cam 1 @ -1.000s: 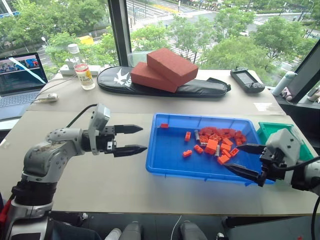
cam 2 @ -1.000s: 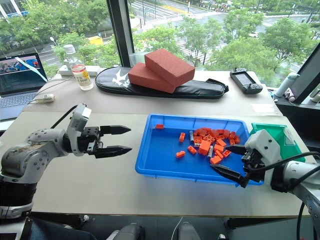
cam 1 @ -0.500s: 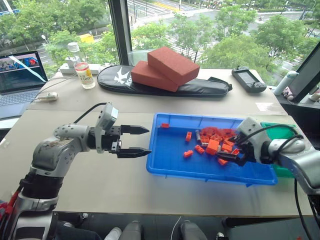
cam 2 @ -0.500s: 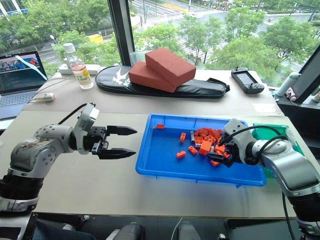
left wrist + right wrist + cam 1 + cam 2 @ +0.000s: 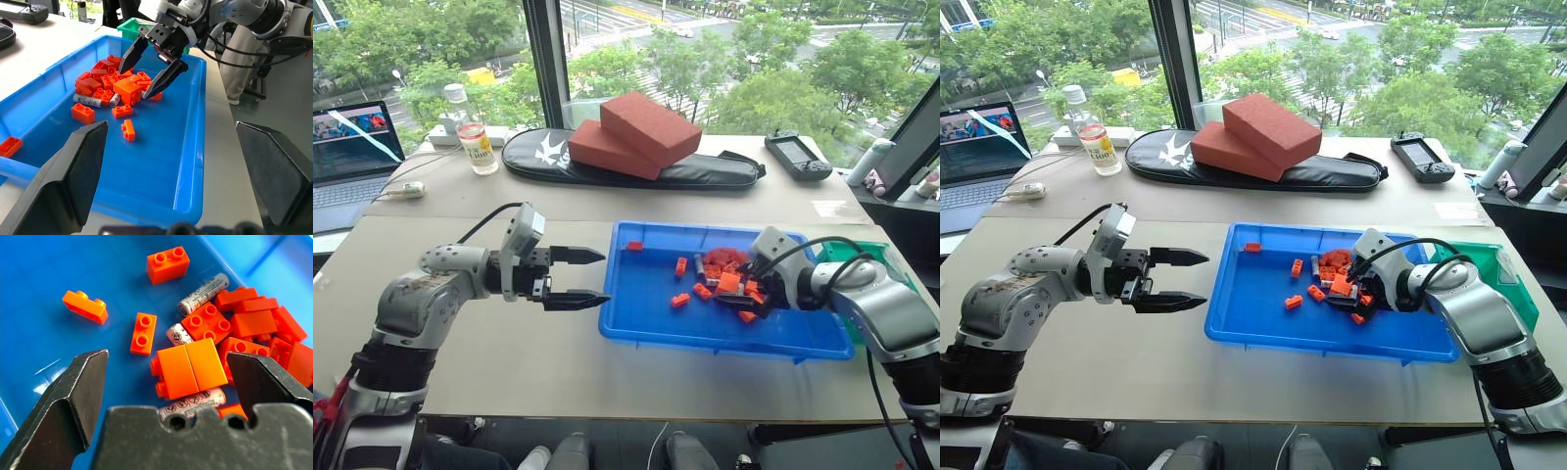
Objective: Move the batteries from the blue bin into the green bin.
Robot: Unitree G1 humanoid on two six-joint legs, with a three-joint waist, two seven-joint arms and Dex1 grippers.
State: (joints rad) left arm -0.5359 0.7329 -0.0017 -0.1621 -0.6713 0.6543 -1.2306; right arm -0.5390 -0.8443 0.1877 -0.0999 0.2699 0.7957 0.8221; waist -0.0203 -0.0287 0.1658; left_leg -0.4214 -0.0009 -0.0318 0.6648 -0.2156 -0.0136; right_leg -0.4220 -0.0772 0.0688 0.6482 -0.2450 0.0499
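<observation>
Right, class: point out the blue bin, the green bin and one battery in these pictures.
blue bin point(image 5: 651, 338): left eye view, on its bare near rim.
green bin point(image 5: 1518, 299): right eye view, on its outer right wall.
battery point(image 5: 204, 294): right wrist view, on the middle of its grey casing.

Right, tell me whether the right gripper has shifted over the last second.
Yes. The right gripper moved from the blue bin's near right corner, by the green bin, inward over the brick pile, jaws open.

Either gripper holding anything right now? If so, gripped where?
Nothing held. The right gripper is open above the brick pile in the blue bin, with nothing between its fingers. The left gripper is open over the table.
</observation>
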